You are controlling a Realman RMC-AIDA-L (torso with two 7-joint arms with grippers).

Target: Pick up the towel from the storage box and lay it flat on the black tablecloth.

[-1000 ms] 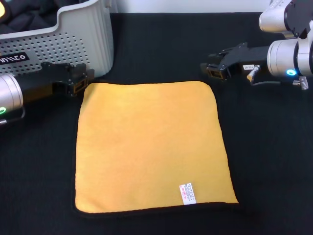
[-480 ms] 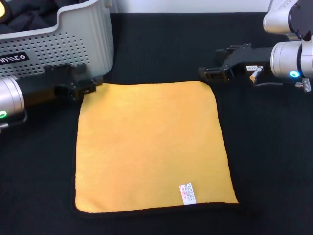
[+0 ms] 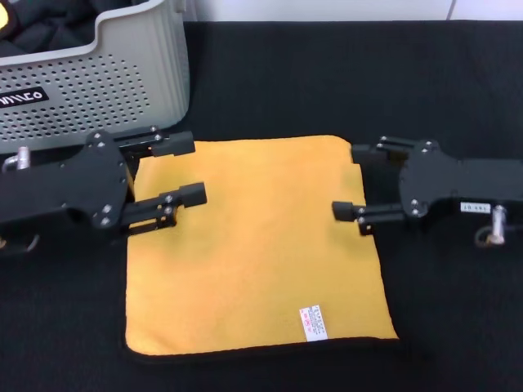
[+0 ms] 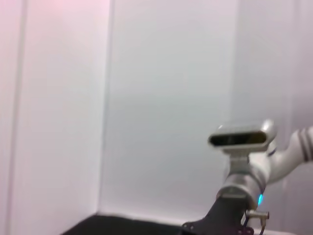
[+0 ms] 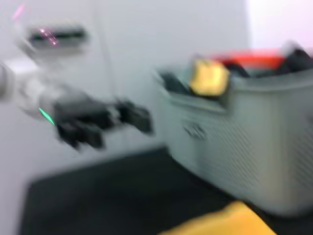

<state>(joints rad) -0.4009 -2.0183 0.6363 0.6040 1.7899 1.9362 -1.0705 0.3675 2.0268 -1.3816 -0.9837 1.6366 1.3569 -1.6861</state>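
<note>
Left gripper (image 3: 180, 170): seen over the towel's far-left part, fingers spread wide apart, nothing held between them; its arm is cut off at the frame edge.
Right gripper (image 3: 359, 181): seen at the towel's opposite edge, facing the left gripper, fingers likewise parted and empty; a small white tag on its body cannot be read.
Towel (image 3: 253, 245): laid flat between the two grippers, orange-yellow side up, soft and roughly square, rounded corners, dark stitched border; parts of both side edges are hidden under the fingers.
Care label (image 3: 314, 322): small, white, red print too fine to be read, well below the right gripper near the towel's front edge.
Box (image 3: 122, 73): just behind the left gripper, light grey plastic, perforated wall, curved rim; dark contents only partly seen; black label with white lettering cut off, ending in "CO".
Tablecloth (image 3: 286, 73): plain matte black, spread under everything.
Wrist views: the right one is blurred, box and a yellow lump inside barely made out; the left one shows mostly a pale wall.
</note>
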